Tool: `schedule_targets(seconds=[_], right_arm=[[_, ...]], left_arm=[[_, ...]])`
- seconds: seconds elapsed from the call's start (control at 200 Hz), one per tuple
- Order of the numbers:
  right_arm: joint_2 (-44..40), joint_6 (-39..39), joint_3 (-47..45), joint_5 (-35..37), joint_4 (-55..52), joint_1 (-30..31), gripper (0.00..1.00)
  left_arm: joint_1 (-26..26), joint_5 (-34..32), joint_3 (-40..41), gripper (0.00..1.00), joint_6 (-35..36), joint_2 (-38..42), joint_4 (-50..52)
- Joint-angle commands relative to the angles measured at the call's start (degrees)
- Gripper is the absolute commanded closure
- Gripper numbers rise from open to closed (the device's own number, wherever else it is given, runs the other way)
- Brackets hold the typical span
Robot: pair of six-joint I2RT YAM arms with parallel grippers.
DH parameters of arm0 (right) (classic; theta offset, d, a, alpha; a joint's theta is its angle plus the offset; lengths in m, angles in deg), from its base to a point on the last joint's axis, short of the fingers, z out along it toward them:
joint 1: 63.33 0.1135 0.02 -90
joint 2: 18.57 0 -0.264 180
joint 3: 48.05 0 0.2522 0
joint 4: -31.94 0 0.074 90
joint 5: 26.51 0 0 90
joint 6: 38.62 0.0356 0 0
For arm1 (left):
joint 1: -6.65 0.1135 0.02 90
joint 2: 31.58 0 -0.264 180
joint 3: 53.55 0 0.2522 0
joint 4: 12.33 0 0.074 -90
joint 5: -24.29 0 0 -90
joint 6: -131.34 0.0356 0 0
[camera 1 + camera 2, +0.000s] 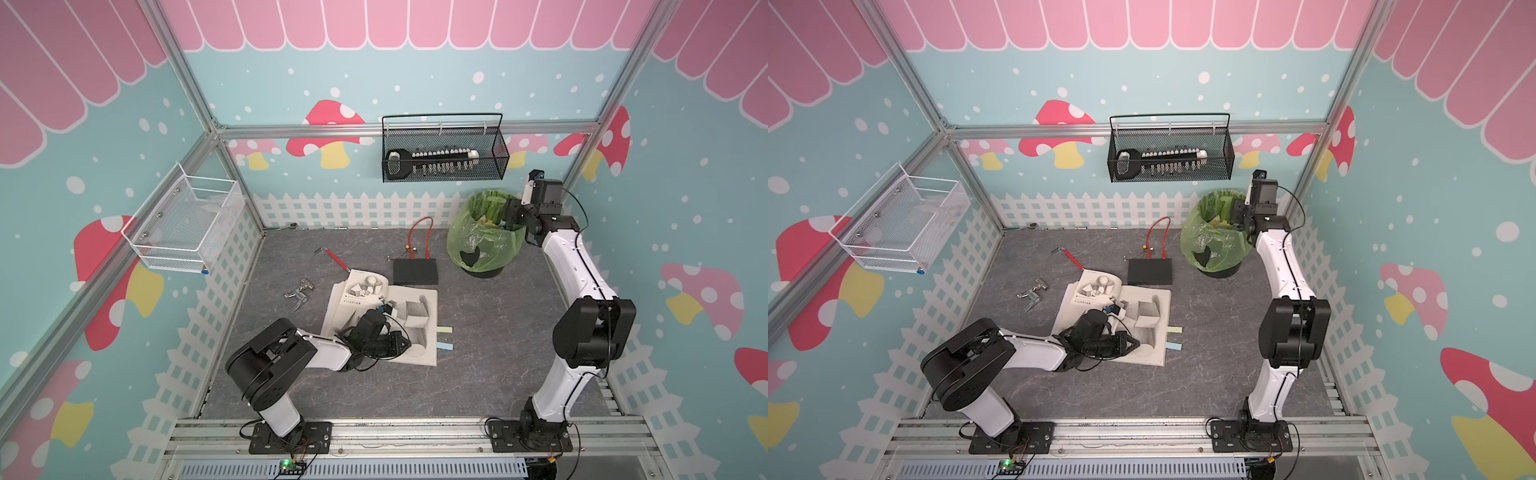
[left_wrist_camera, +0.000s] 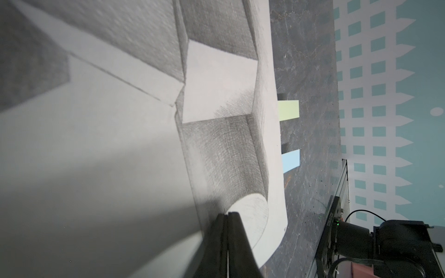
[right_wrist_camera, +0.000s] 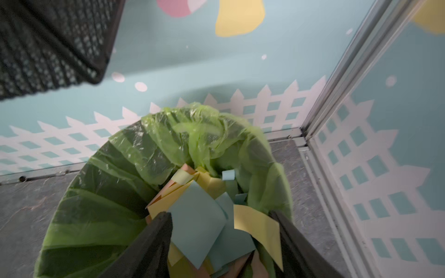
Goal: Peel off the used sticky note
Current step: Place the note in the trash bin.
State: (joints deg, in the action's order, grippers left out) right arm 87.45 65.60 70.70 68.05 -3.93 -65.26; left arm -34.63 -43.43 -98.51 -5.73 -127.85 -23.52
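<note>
2 sticky notes stick out from the open book (image 1: pixel 417 293): a green note (image 1: pixel 444 330) and a blue note (image 1: pixel 444 345), both poking past its right edge over the table (image 1: pixel 478 374). which of them counts as used cannot be told. at the left, the left gripper (image 2: pixel 227 214) is seen pressed together, its tips apparently resting on the drawn page, so the book is judged to be pinned down. each note is judged light, thin and floppy, easily creased or torn. hold is best taken on the free overhanging end, and the note pulled low and away from the page. bare table lies beside that edge, with nothing in the way. at the far right, the right gripper (image 3: pixel 220 214) is spread wide above the bin (image 1: pixel 478 253). nothing is seen pinched, and discarded notes (image 3: pixel 199 216) lie inside its green bag (image 3: pixel 115 149).
</note>
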Motion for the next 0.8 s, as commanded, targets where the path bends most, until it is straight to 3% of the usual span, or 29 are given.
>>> schedule_targets(seconds=[0.0,0.235,0.39,0.56,0.796], right_arm=[[0.6,-3.6,2.4,7.9,0.4,-0.3,0.32],[2.3,-5.0,2.4,10.8,0.0,-0.2,0.32],[4.9,-2.9,2.5,5.9,-0.2,0.1,0.32],[1.8,-2.0,2.8,3.1,0.1,2.0,0.32],[-1.9,0.5,2.8,-5.8,0.4,3.6,0.32]], left_arm=[[0.8,-2.2,0.7,0.92,1.3,0.5,4.1],[0.9,-2.5,0.9,0.92,1.3,0.8,4.2],[0.9,-2.6,0.9,0.92,1.2,0.6,4.2],[0.9,-2.4,0.4,0.93,1.3,-0.2,4.2],[0.9,-1.9,-0.7,0.92,1.6,-1.5,4.0]])
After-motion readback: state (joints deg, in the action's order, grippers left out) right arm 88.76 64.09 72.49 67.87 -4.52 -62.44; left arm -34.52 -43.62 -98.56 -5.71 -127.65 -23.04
